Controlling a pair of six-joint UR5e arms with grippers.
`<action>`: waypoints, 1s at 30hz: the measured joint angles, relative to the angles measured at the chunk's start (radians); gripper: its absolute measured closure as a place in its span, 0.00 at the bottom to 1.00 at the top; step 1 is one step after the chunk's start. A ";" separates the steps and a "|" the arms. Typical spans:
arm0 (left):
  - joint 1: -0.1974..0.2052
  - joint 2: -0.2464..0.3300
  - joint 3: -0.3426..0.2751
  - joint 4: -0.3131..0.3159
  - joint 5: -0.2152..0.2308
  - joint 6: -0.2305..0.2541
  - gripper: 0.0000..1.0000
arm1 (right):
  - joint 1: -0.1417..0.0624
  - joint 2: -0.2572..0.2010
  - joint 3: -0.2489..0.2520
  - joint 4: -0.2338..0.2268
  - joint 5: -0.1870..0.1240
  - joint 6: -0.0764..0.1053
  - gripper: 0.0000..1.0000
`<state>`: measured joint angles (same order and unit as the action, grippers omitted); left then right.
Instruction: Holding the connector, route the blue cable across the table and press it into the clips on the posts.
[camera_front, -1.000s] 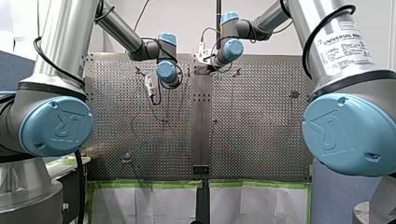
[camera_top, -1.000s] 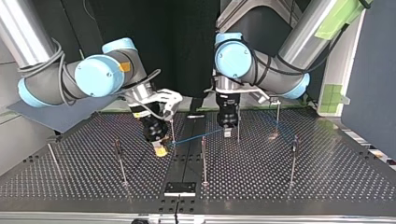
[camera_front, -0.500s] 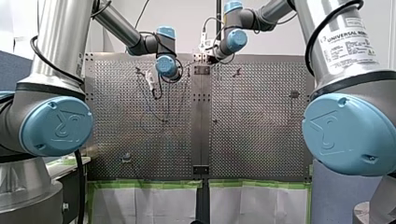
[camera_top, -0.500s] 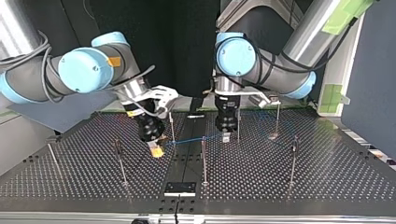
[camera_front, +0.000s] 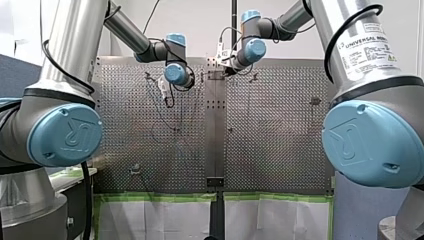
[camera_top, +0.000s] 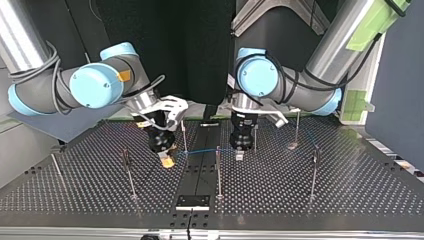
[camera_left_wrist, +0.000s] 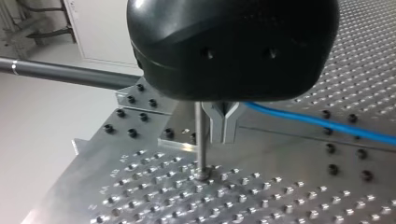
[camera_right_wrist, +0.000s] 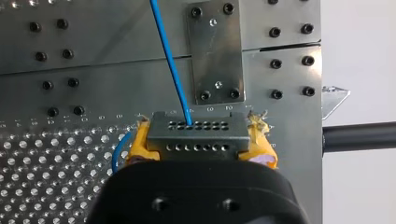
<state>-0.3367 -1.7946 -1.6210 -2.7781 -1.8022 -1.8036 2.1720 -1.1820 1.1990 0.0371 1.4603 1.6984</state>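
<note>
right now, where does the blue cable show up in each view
front view: too thin to pick out for sure.
top view: blue cable hangs mid-table, crossing the smooth centre strip.
left wrist view: blue cable leaves my left tool sideways, above the table.
right wrist view: blue cable runs ahead from the connector in my right tool.
shared landmark: the centre strip, visible in the front and top views.

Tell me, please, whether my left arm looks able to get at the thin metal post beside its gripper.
Probably yes: the thin metal post stands beside my left gripper with nothing between; its blue cable runs off the other side.
</note>
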 joint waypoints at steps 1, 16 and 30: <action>0.004 -0.002 0.005 0.001 0.005 -0.003 0.98 | -0.002 0.000 0.000 0.000 -0.002 0.000 1.00; 0.050 -0.135 0.152 -0.050 0.050 -0.014 0.98 | -0.056 0.040 -0.004 -0.011 -0.040 0.008 1.00; 0.081 -0.152 0.215 -0.091 0.057 -0.013 0.98 | -0.090 0.108 -0.075 -0.015 -0.081 0.007 1.00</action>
<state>-0.2555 -1.9463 -1.4063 -2.8687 -1.7449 -1.8164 2.0823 -1.0744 1.1238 0.0221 1.3798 1.7053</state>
